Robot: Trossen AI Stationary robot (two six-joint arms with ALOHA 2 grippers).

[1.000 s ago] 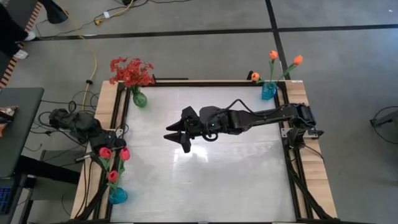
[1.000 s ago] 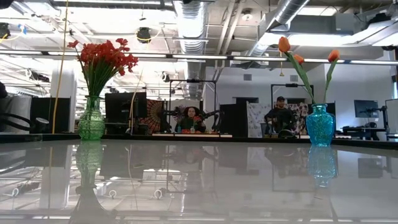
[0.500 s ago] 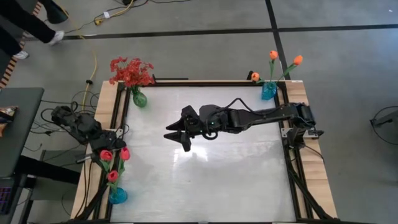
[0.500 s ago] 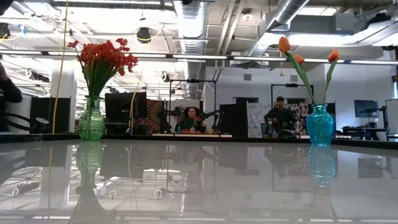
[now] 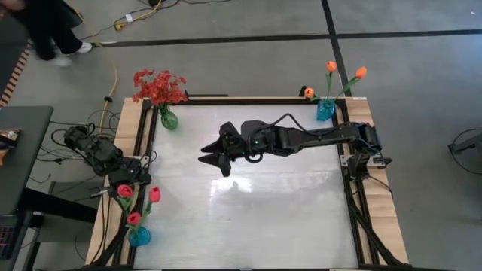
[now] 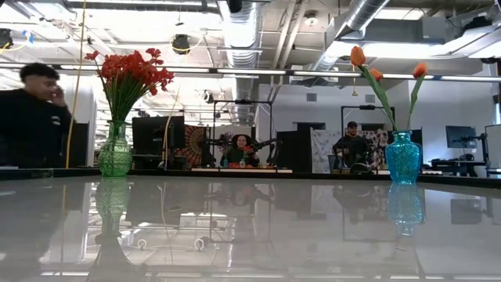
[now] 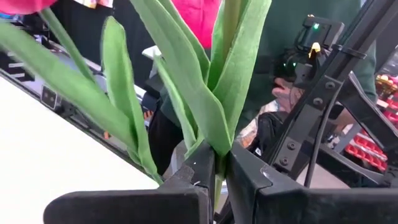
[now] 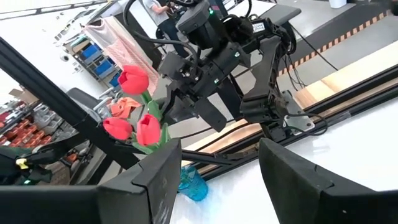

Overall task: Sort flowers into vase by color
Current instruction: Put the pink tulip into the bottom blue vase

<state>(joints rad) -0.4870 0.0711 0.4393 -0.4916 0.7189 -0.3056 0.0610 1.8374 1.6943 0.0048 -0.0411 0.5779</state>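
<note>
Pinkish-red tulips stand in a blue vase at the table's near left corner. My left gripper is shut on a stem there, and its fingers show among green leaves. My right gripper hangs open above the middle of the table with nothing between its fingers. Red sprays fill a green vase at the far left. Orange tulips stand in a blue vase at the far right. My left gripper pinches a green tulip stem between its two fingers, just below where the leaves fan out. The fingers lie level, across the upright stem, coming from the table's far left. The blooms stand above the hold, and the vase is below it.
The white tabletop is ringed by a dark frame with wooden rails. The left arm's base and cables lie off the left edge. A person walks past behind the table, and others sit at desks farther back.
My left arm has swung a little toward the table's near edge with the tulip stem still pinched. The pinkish-red blooms now sit slightly nearer the near edge. A person has come into the low view at the left.
</note>
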